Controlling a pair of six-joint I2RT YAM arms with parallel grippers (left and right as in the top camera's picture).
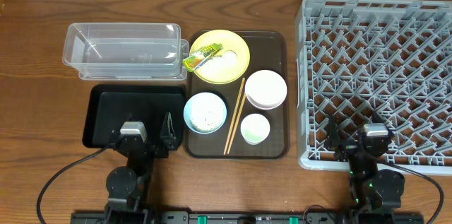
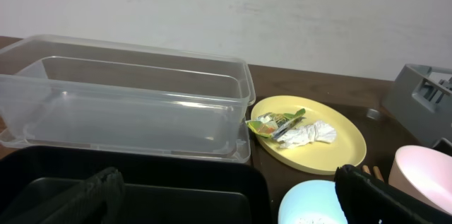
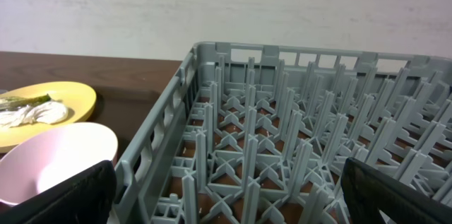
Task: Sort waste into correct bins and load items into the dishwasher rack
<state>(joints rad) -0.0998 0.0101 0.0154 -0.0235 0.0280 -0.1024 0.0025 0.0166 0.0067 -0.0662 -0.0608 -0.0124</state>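
A crumpled yellow-green wrapper (image 1: 200, 57) (image 2: 277, 125) lies on the round yellow plate (image 1: 229, 66) (image 2: 346, 150) with whitish scraps (image 2: 314, 133) beside it. The light blue bowl (image 1: 205, 112) (image 2: 311, 203) holds rice specks. The white bowl (image 1: 265, 88) (image 3: 49, 157), small white cup (image 1: 255, 128) and wooden chopsticks (image 1: 234, 114) share the brown tray. My left gripper (image 1: 143, 126) (image 2: 226, 203) is open and empty over the black tray (image 1: 106, 114) (image 2: 183, 181), in front of the clear tub (image 1: 123, 51) (image 2: 127, 104). My right gripper (image 1: 353, 133) (image 3: 229, 203) is open and empty over the near left corner of the grey rack (image 1: 378, 75) (image 3: 282, 132).
The dark brown serving tray (image 1: 277, 44) sits between the bins and the rack. The rack's left wall (image 3: 159, 139) rises right beside the white bowl. Bare wooden table runs along the back and the far left.
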